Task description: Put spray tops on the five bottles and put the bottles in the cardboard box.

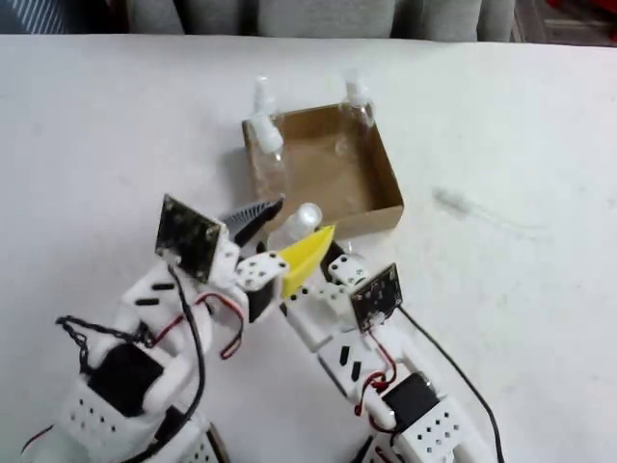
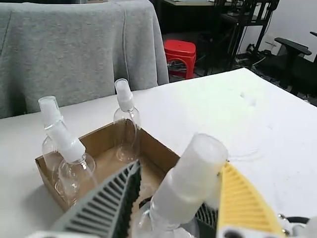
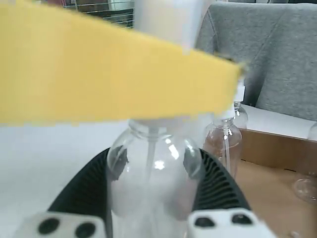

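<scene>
Nearest, at the near edge of the white tabletop, the two robot arms lean in toward each other over one clear bottle.

The right gripper has its black fingers closed around the bottle's rounded body, one on each side. It holds the bottle just in front of the near wall of the cardboard box.

The left gripper comes in from the left. It has a grey ribbed finger on one side and a yellow finger on the other. Both stand open around the white spray top, which sits on the neck of the held bottle and tilts toward the right.

The box is open and shallow, and it lies just beyond the grippers near the middle of the tabletop. Three more clear bottles with white spray tops are at its far side. Two stand close together at the far left corner. The nearer one leans, and the other is right behind it. The third stands upright at the far right corner.

A small, faint, clear object lies on the tabletop to the right of the box. It is too indistinct to identify.
</scene>
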{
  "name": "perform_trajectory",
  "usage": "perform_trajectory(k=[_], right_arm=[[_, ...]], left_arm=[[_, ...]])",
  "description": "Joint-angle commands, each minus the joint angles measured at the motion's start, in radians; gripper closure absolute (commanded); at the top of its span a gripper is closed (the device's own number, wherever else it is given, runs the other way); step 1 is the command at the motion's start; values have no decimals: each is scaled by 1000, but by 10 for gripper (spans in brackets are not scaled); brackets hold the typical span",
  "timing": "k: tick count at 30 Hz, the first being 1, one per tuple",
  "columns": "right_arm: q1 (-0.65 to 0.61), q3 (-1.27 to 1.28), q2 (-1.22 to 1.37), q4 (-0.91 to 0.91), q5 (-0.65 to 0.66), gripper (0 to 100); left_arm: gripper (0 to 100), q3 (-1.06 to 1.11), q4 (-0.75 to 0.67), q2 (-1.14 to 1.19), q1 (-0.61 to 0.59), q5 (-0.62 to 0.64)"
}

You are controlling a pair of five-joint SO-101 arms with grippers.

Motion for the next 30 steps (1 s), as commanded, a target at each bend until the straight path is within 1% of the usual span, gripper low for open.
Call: perform_trajectory(k=[1, 7, 9, 12, 14, 20, 26, 30], right_arm=[[-2, 2, 2, -15, -2, 981], [-2, 3, 2, -15, -2, 981], [-2, 3, 4, -15, -2, 981], [-2, 3, 4, -15, -2, 981], [-2, 3, 4, -15, -2, 981], [-2, 3, 4, -15, -2, 981], [-1, 3, 4, -13, -2, 981], [59, -8, 4, -13, -2, 981]], left_arm=[[758, -28, -48, 47, -25, -6], [758, -21, -41, 45, -113, -6], [758, -20, -35, 45, -125, -6], [758, -32, 6, 44, -105, -5], [758, -37, 34, 28, -70, -2], [758, -37, 110, -108, 35, 2], [758, -44, 198, -168, 19, -6], [759, -64, 250, -248, 12, -6]])
